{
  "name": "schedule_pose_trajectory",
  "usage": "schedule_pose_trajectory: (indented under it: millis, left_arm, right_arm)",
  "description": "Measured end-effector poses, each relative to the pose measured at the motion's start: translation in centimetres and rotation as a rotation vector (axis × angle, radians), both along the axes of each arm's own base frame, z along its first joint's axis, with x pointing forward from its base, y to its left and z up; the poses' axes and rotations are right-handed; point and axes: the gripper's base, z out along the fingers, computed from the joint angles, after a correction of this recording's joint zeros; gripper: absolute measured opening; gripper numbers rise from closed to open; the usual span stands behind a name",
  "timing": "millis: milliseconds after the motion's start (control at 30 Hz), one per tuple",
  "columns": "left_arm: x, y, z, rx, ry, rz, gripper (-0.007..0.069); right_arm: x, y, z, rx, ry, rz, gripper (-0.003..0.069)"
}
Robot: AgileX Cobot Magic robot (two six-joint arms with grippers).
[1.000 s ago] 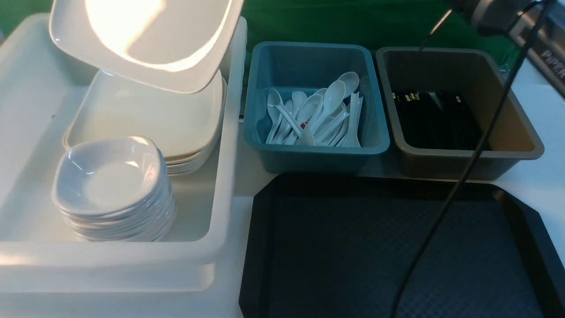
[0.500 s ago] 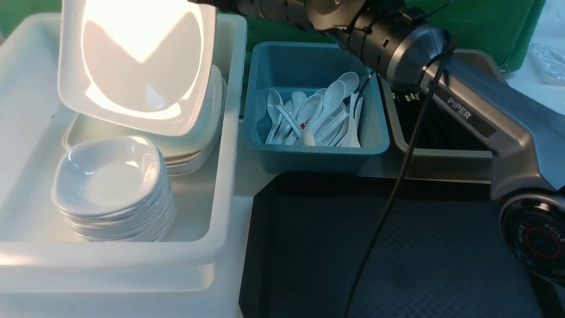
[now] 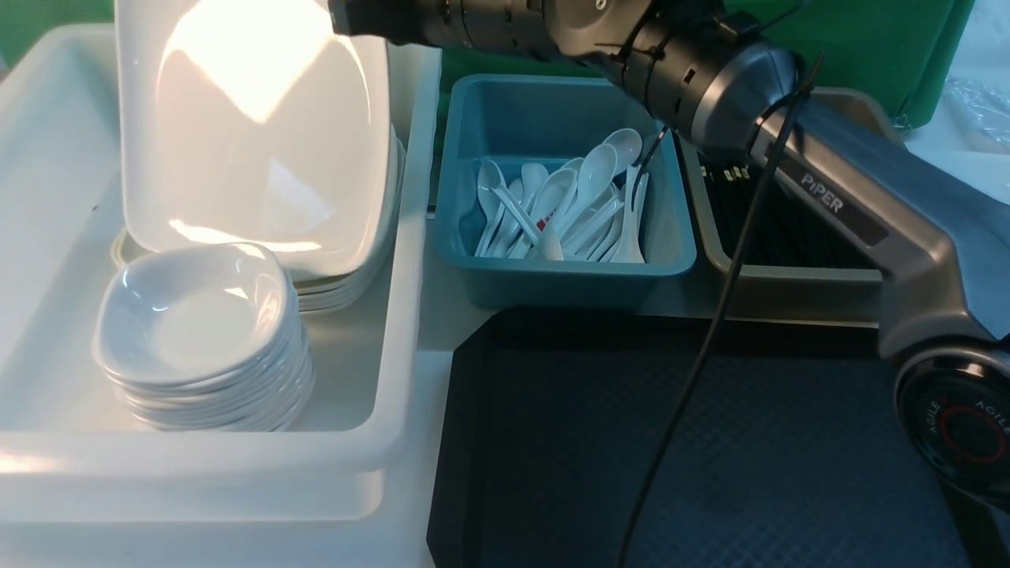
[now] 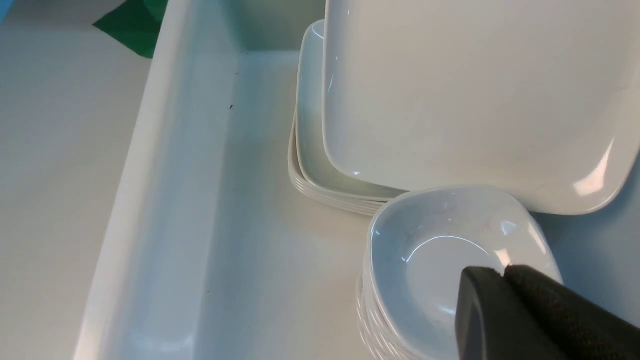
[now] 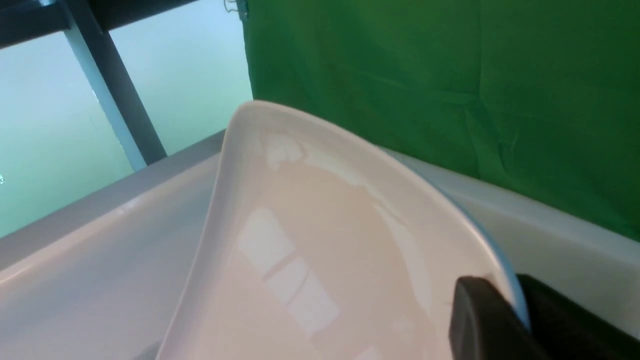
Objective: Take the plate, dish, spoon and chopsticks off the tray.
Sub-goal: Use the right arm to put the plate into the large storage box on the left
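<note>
- plate (image 3: 252, 134): tilted steeply over the plate stack (image 3: 347, 288); stiff, glossy, probably slippery and breakable.
- right fingers (image 5: 475, 325) pinch its rim, the sensible hold.
- left fingers (image 4: 500, 320) closed, empty, high up, on the near side of the bowls.

The white tabletop (image 4: 55, 200) carries four things. A big white bin (image 3: 197, 461) takes up its left side. To the right, at the far side, a blue tub (image 3: 568, 284) and a brown tub (image 3: 797, 288) stand side by side. The black tray (image 3: 789, 457) lies just in front of both tubs, its left edge just beside the bin, with a strip of tabletop showing between them.
</note>
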Motion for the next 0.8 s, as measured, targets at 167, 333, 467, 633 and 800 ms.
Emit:
schedule_pose_trajectory:
  millis: [167, 333, 467, 633, 800]
  left_arm:
    - [0.0, 0.0, 0.0, 0.0, 0.0, 0.0, 0.0016]
    - [0.0, 0.0, 0.0, 0.0, 0.0, 0.0, 0.0016]
    - [0.0, 0.0, 0.0, 0.0, 0.0, 0.0, 0.0016]
    - [0.0, 0.0, 0.0, 0.0, 0.0, 0.0, 0.0016]
    - [0.0, 0.0, 0.0, 0.0, 0.0, 0.0, 0.0016]
  right_arm:
    - [-0.9, 1.2, -0.1, -0.052, -0.05, 0.036, 0.0062]
    - [-2.5, 3.2, 0.6, -0.064, -0.156, 0.053, 0.0062]
    - [-2.7, 3.6, 0.8, -0.058, -0.186, 0.044, 0.0062]
    - [-2.3, 3.6, 0.2, -0.076, -0.214, 0.023, 0.0062]
    - [-2.0, 3.8, -0.6, -0.096, -0.22, 0.019, 0.0062]
